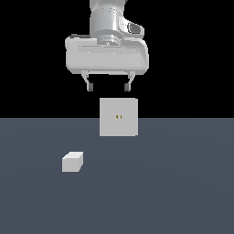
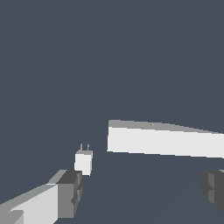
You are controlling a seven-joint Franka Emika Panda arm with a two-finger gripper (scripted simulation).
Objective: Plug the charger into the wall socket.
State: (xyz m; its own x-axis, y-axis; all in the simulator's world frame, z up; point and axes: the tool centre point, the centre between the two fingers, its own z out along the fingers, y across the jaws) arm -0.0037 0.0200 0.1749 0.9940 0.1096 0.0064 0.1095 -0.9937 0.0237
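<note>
The charger (image 1: pixel 72 162) is a small white block lying on the grey floor, toward the exterior view's left and in front of the socket. In the wrist view the charger (image 2: pixel 83 162) shows two thin prongs on one end. The wall socket (image 1: pixel 118 117) is an upright white square panel with two tiny yellowish marks at its centre; in the wrist view the wall socket (image 2: pixel 166 141) shows edge-on from above. My gripper (image 1: pixel 109 86) hangs high above the socket, open and empty, well apart from the charger. Two dark fingertips show in the wrist view.
The grey floor (image 1: pixel 173 192) spreads flat around both objects. Behind the socket the background is black. Nothing else stands on the floor.
</note>
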